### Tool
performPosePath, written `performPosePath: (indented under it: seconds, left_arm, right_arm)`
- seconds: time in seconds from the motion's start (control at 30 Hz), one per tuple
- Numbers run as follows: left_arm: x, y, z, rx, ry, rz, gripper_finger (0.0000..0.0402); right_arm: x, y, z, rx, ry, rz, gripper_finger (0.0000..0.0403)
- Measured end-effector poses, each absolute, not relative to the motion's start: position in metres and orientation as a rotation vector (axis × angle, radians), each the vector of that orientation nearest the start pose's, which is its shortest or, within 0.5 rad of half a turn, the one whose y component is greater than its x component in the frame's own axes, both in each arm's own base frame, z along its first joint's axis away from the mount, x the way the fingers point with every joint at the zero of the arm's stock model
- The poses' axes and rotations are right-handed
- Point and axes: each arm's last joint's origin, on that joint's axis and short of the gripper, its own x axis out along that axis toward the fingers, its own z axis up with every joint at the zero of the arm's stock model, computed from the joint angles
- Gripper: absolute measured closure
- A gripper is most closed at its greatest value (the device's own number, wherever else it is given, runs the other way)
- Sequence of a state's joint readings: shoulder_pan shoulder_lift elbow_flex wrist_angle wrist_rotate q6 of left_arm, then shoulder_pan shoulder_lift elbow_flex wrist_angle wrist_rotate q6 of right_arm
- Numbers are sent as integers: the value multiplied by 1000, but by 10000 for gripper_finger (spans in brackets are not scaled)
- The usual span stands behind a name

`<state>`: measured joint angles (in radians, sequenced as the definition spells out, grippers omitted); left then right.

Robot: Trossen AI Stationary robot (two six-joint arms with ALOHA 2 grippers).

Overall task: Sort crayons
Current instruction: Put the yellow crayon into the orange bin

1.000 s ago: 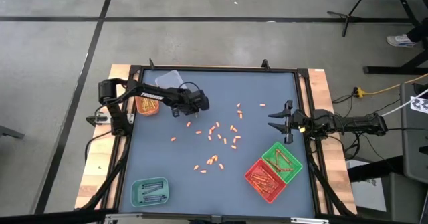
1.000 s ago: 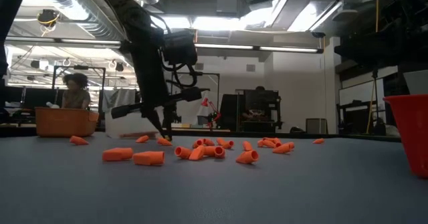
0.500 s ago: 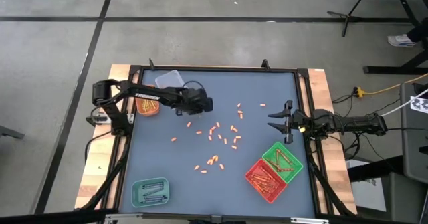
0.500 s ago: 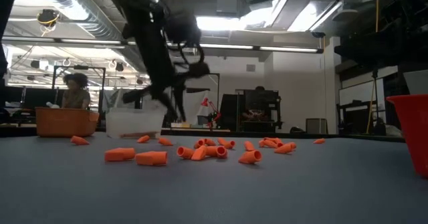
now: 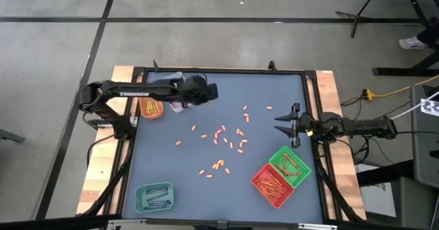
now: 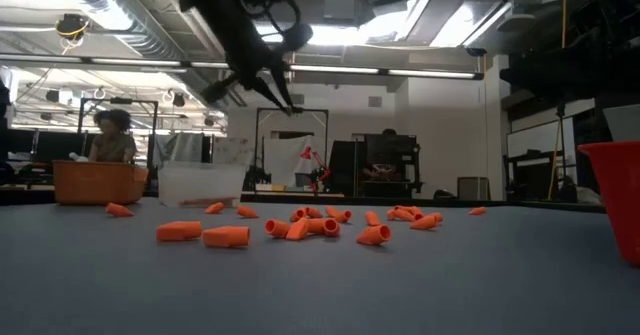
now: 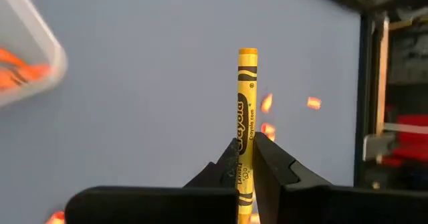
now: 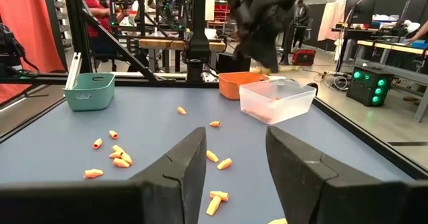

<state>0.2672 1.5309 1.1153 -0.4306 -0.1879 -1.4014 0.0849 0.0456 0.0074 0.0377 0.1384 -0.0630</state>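
A yellow crayon (image 7: 247, 103) sticks out forward from my left gripper (image 7: 246, 167), which is shut on it. That gripper (image 5: 206, 91) hangs high above the table's far left part, beside the clear tray (image 5: 171, 81). Several short orange stubs (image 5: 223, 137) lie scattered on the mat's middle. Thin crayons lie in the green tray (image 5: 289, 165) and the red tray (image 5: 272, 184). My right gripper (image 8: 234, 164) waits open and level at the table's right edge (image 5: 285, 123), with nothing between its fingers. My left gripper pinches the yellow crayon near its back end (image 7: 245, 158) between its two fingers. The crayon lies along the fingers and reaches well past their tips. The fingers slant downward toward the table's right. The crayon is lifted clear of the table.
An orange tray (image 5: 151, 108) stands by the left edge next to the clear tray, and a teal tray (image 5: 153, 197) sits at the near left. The green and red trays take up the near right. A person (image 6: 112, 135) shows in the room beyond.
My left gripper has risen from the mat beside the clear tray to well above it, staying shut. It has drifted slightly toward the far edge and tipped to a flatter slant.
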Motion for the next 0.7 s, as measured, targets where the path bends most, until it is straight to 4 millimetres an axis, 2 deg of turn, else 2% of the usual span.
performPosePath:
  seconds: [0.2, 0.37, 0.7]
  left_arm:
    - [279, 96, 269, -1231, 452, 1032, 396]
    - [247, 93, 277, -1161, 540, 1184, 396]
    - [189, 88, 277, -1024, 892, 1499, 396]
  right_arm:
    - [100, 4, 166, -63, 6, -54, 249]
    - [100, 5, 166, -63, 8, -53, 249]
    - [100, 5, 166, -63, 8, -54, 249]
